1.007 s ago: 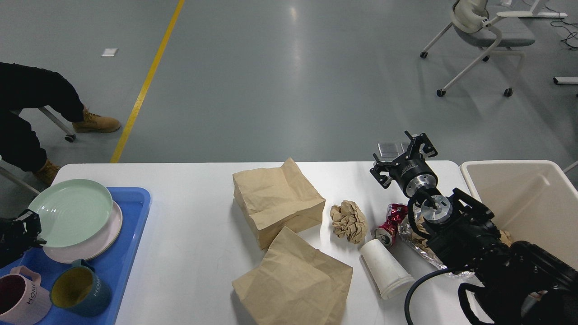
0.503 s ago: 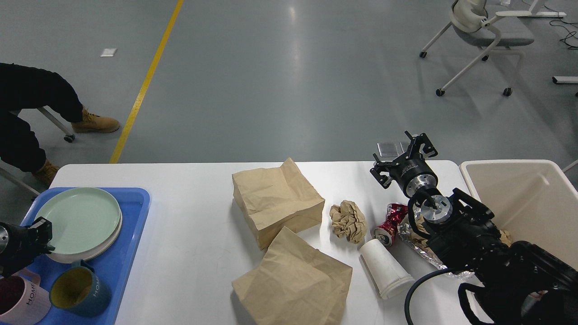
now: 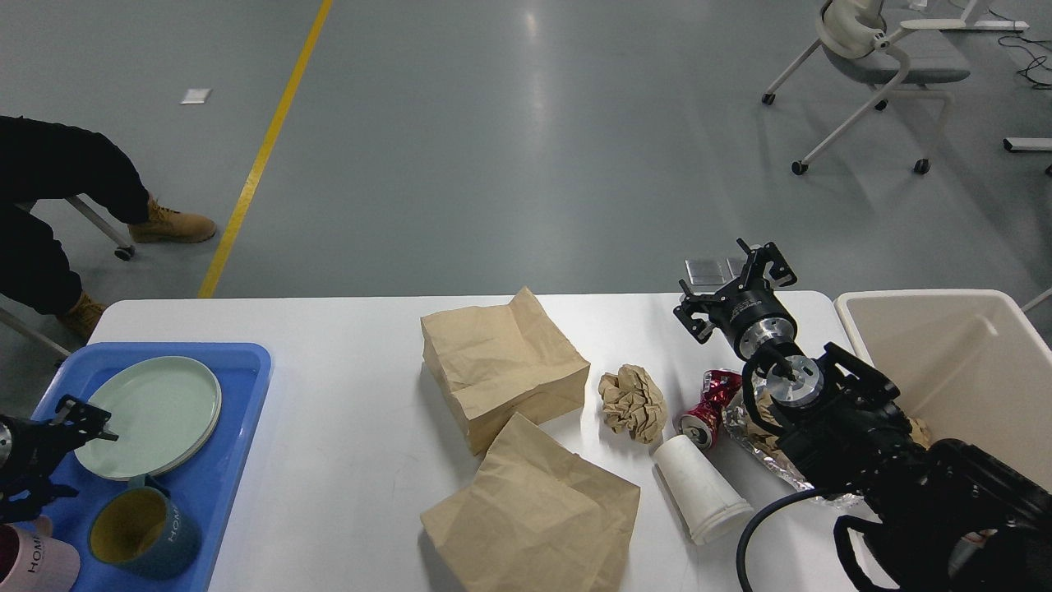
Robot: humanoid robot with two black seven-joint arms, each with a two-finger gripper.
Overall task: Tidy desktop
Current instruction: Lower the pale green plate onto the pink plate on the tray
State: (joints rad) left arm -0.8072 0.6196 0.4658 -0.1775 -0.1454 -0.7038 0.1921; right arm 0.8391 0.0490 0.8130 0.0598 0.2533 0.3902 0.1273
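The white desktop (image 3: pixel 345 395) carries two brown paper bags (image 3: pixel 501 366) (image 3: pixel 534 510), a crumpled paper ball (image 3: pixel 633 403), a crushed red can (image 3: pixel 711 407), a white paper cup (image 3: pixel 703 489) lying on its side and a foil wrapper (image 3: pixel 752 440) partly hidden under my right arm. My right gripper (image 3: pixel 733 284) hovers open over the desktop's far right edge, holding nothing. My left gripper (image 3: pixel 86 456) stands open at the near rim of the green plate (image 3: pixel 152 411), which lies flat in the blue tray (image 3: pixel 246 411).
A teal cup (image 3: pixel 144 530) and a pink cup (image 3: pixel 37 563) stand in the tray's near end. A beige bin (image 3: pixel 945 370) stands at the desktop's right end. A seated person's legs (image 3: pixel 57 189) are at far left, an office chair (image 3: pixel 879 57) at far right.
The green plate came down and right from a tilted hold to lie flat in the tray. My left gripper let go of it. The right arm stayed still.
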